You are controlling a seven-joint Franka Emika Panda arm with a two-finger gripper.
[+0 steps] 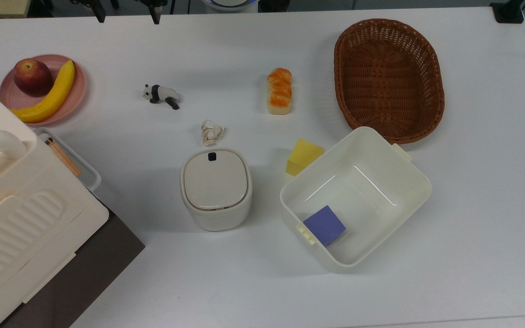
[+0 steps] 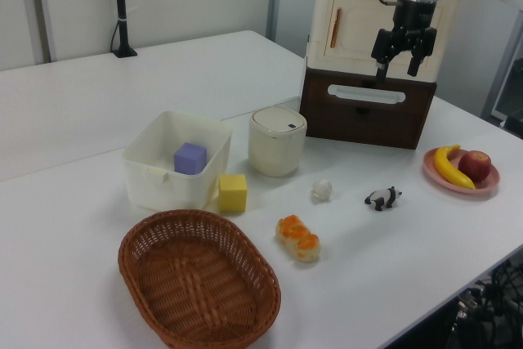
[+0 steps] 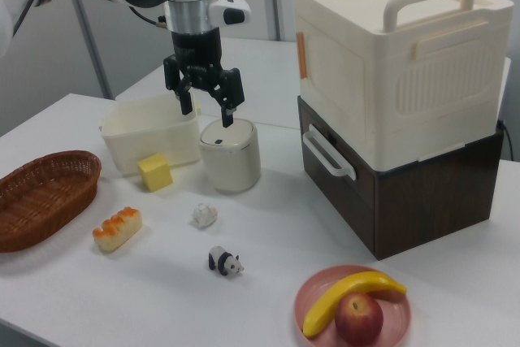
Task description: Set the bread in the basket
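The bread (image 1: 279, 91) is a small loaf with a glossy orange top, lying flat on the white table. It lies just to the top view's left of the brown wicker basket (image 1: 389, 79), a hand's width apart from it. The basket holds nothing. In the left view the bread (image 2: 297, 239) rests beside the basket (image 2: 198, 284). My gripper (image 2: 398, 69) hangs open and holds nothing, high above the table in front of the cream case. In the right view the gripper (image 3: 206, 111) only appears in line with the lidded bin, well away from the bread (image 3: 117, 228) and the basket (image 3: 45, 193).
A cream tub (image 1: 419, 182) holding a purple block (image 1: 324, 225) stands close to the basket, with a yellow block (image 1: 303, 157) against it. A lidded bin (image 1: 216, 189), paper wad (image 1: 211, 132), toy panda (image 1: 161, 94), fruit plate (image 1: 78, 89) and a tall cream case (image 1: 16, 218) fill the top view's left.
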